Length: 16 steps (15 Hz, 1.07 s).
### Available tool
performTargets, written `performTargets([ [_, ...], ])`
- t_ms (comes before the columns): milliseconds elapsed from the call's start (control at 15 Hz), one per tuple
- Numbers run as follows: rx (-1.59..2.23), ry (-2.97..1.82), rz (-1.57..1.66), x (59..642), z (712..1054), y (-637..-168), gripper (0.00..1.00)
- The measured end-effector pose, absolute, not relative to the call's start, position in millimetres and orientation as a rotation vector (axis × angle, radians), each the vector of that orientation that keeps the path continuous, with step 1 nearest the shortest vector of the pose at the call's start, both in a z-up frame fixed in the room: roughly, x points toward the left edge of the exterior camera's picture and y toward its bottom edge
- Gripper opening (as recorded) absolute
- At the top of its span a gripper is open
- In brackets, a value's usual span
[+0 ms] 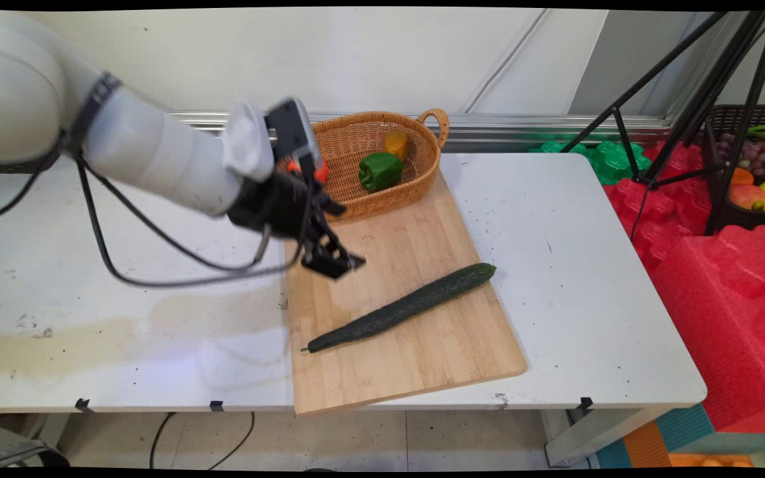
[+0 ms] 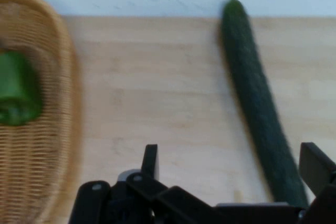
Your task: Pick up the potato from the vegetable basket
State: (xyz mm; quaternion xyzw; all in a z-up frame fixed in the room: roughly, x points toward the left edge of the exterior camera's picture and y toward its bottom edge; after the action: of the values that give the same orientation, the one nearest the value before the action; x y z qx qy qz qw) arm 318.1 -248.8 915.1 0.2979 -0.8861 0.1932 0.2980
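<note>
- One wooden cutting board (image 1: 416, 345) lies on the white table (image 1: 588, 279), its near edge overhanging the table's front edge.
- One cucumber (image 1: 401, 308) lies diagonally on the board, stem end toward the near left, untouched.
- One gripper (image 1: 333, 260) hangs above the board's far-left part, empty, its two fingers (image 2: 150, 160) spread wide apart; in the hand view the cucumber (image 2: 257, 108) lies beside the right finger.
- The arm reaches in from the left, angled downward, black cables hanging beneath.
- One wicker basket (image 1: 432, 149) sits at the board's far end, holding one green pepper (image 1: 380, 170), one yellow item (image 1: 396, 143) and one partly hidden red item (image 1: 320, 170).
</note>
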Motion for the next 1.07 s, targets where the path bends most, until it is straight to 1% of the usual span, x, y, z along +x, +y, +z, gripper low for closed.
performTargets([
  [333,0.875,-2.277,0.599,341.3,948.8,-279.4,1.0],
  [600,0.981,-2.22,0.694,355.6,968.9,-328.4,1.0],
  [867,1.061,-2.197,0.741,359.6,972.2,-371.2,1.0],
  [1067,1.133,-2.187,0.769,360.3,966.8,-410.8,1.0],
])
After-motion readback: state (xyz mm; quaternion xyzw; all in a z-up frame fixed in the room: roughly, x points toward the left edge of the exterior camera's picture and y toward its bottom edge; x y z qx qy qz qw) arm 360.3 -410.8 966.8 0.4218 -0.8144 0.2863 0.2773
